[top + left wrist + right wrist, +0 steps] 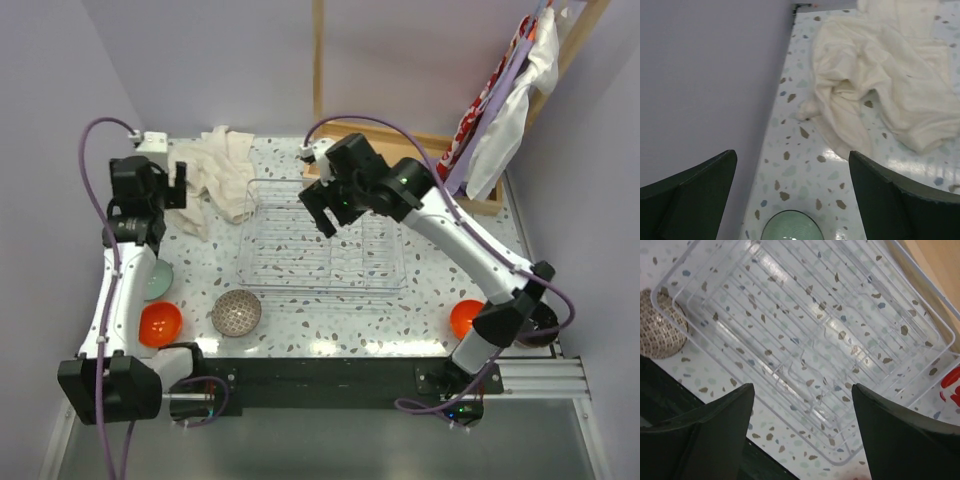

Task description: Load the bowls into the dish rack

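The clear dish rack (pixel 320 240) sits mid-table with nothing in it and fills the right wrist view (pixel 805 330). My right gripper (pixel 325 212) hovers open above it (pixel 802 410), holding nothing. A grey-speckled bowl (pixel 236 313) stands in front of the rack's near left corner (pixel 660 332). One orange bowl (pixel 160 323) lies at the near left, another (pixel 466 318) at the near right beside my right arm. A pale green bowl (pixel 155 280) sits partly under my left arm (pixel 791 226). My left gripper (pixel 178 185) is open and empty over the table's left edge (pixel 792 170).
A crumpled cream cloth (pixel 225 170) lies at the back left, touching the rack's corner (pixel 880 75). A wooden frame (pixel 420 150) stands behind the rack. Red and white cloths (pixel 505 90) hang at the back right. The wall runs close along the left edge.
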Controlling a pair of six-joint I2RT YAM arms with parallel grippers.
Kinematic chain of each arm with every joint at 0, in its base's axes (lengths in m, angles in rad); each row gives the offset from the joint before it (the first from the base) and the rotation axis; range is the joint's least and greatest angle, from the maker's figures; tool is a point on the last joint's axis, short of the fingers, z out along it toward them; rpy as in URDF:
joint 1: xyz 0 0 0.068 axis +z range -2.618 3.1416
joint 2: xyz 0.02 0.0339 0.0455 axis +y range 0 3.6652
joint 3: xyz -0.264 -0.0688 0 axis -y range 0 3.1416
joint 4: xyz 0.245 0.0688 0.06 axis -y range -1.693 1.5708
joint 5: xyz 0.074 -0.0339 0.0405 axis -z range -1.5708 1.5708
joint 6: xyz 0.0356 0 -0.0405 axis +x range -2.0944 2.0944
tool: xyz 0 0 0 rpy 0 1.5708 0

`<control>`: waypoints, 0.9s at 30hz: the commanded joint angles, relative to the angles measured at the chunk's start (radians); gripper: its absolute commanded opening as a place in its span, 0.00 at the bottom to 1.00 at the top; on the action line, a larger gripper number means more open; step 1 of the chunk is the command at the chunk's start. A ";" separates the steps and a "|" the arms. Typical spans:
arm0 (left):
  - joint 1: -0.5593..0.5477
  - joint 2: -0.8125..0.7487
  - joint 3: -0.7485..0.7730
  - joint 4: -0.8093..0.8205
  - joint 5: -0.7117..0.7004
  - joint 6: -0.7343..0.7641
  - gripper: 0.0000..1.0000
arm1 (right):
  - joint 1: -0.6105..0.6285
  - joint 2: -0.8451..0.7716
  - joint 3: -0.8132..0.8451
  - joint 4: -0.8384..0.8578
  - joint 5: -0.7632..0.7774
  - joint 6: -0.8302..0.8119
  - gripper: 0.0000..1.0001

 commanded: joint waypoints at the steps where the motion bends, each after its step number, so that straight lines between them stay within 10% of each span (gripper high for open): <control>1: 0.181 0.039 0.114 -0.038 -0.020 -0.041 0.99 | 0.071 0.173 0.256 0.059 0.209 0.179 0.79; 7: 0.218 -0.025 0.031 -0.062 0.017 -0.085 0.99 | 0.262 0.535 0.648 0.044 0.370 0.376 0.74; 18: 0.218 -0.134 -0.061 -0.094 -0.003 -0.021 1.00 | 0.324 0.718 0.677 0.074 0.361 0.596 0.36; 27: 0.205 -0.151 -0.085 -0.159 -0.013 -0.018 1.00 | 0.312 0.810 0.682 0.146 0.320 0.633 0.48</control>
